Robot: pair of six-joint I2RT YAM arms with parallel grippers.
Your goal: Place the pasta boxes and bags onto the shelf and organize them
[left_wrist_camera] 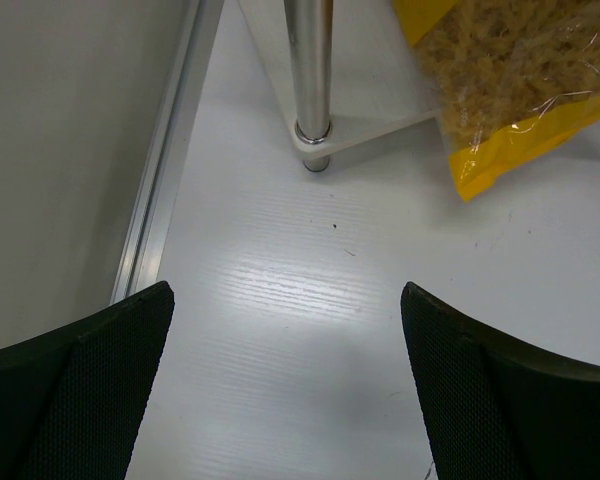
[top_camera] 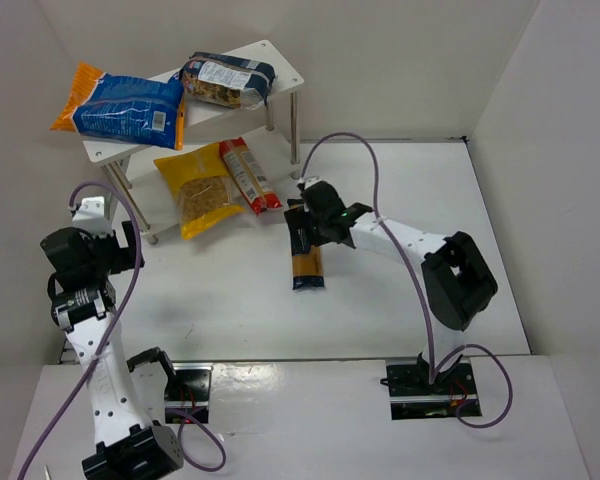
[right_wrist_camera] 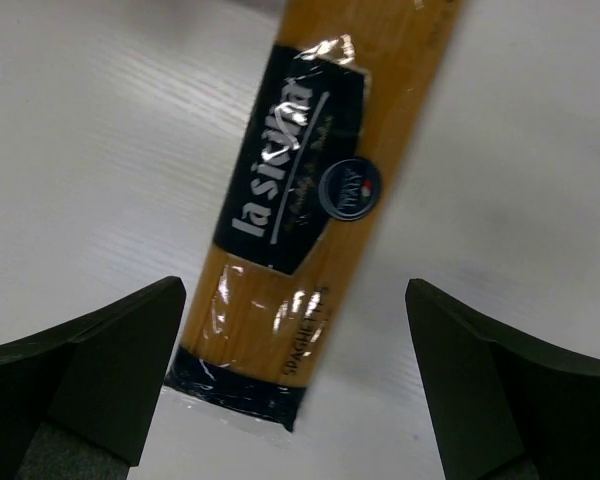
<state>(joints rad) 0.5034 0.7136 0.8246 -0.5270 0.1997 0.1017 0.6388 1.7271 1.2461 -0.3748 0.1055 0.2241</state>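
Starting nearest the bases, the left gripper (left_wrist_camera: 285, 292) hangs well above the table (left_wrist_camera: 280, 390) with its jaws spread wide and nothing between them, close to a front leg of the shelf (top_camera: 283, 72). Further out, the right gripper (right_wrist_camera: 295, 292) is just as open. Its fingers are above the golden spaghetti packet (right_wrist_camera: 298, 200), which lies flat on the table, ungripped. On the shelf's lower board lie the yellow bag (top_camera: 200, 192) and the narrow red packet (top_camera: 250, 172), side by side. Up top — the blue-and-orange bag (top_camera: 120, 105) and the dark-blue-and-clear bag (top_camera: 228, 80).
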